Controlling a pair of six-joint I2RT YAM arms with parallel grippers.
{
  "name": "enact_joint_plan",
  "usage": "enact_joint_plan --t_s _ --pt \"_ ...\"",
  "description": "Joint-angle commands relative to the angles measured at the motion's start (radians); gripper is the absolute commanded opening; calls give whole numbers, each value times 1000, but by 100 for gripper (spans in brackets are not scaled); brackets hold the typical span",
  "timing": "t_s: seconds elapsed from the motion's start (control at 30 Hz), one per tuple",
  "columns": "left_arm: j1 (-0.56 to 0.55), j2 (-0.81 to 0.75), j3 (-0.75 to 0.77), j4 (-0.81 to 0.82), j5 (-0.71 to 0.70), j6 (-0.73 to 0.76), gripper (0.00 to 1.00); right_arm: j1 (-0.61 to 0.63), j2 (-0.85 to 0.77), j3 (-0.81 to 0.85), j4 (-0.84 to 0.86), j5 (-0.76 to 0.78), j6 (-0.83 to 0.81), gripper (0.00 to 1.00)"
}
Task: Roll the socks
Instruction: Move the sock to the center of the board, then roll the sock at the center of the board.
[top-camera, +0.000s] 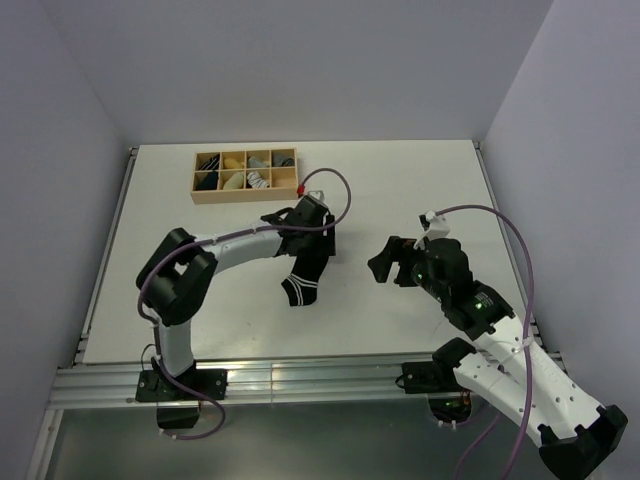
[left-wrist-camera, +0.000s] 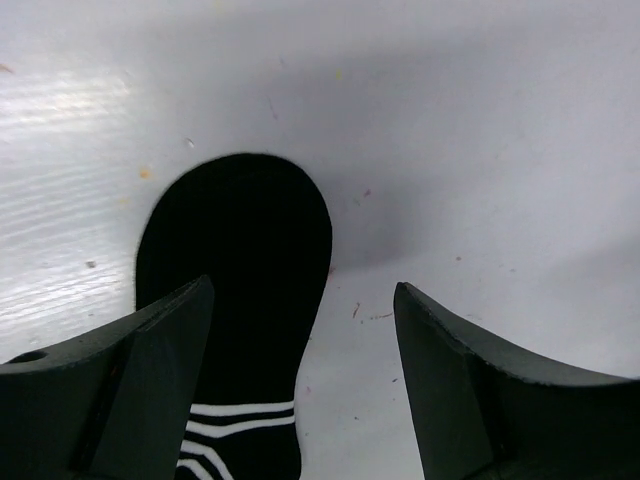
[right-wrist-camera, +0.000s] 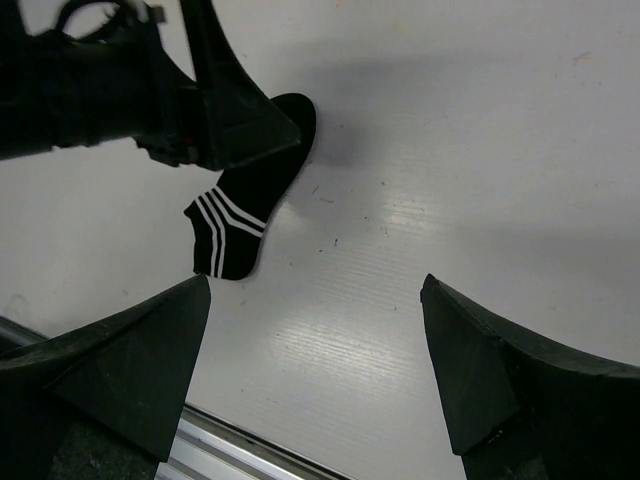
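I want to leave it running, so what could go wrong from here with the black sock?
The left tool hangs open with one finger over the black sock and the other over bare table; closing there might catch only an edge. The sock lies flat, so the tool may scrape the table. The right tool is open and apart from it, so nothing pins the cuff and the sock may slide rather than roll.

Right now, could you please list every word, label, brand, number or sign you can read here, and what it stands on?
None can be read.
The black ankle sock with two white bands bears stripes only; the shallow wooden compartment box and the white tabletop show no lettering.
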Motion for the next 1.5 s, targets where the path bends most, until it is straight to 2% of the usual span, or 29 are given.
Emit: enact_joint_plan --t_s 0.0,0.27,0.4,0.53,0.6,0.73,0.93,1.13,1.33,1.47 --pt "-9 56 28 35 98 22 78 -6 -7 5 43 23 14 93" --pt "2 211 123 55 112 66 78 -6 -7 -16 32 33 25 93" --pt "11 307 221 59 118 80 78 -6 5 -21 29 41 13 93" --pt "14 334 325 42 144 54 78 -6 31 -1 43 9 -7 88" --pt "14 294 330 41 147 22 79 -6 57 7 55 -13 -16 84" --pt "23 173 287 25 132 -44 81 -3 94 18 98 -75 -19 83" --pt "134 -77 152 -10 71 -150 85 46 210 71 161 -86 -48 81" --pt "285 -275 29 -102 41 -87 90 189 456 169 274 -85 -39 81" --pt "468 -546 -185 -145 -14 -37 95 264 740 283 390 -137 -13 80" --pt "551 -683 -320 -171 -23 -12 95 275 925 344 429 -171 -6 79"
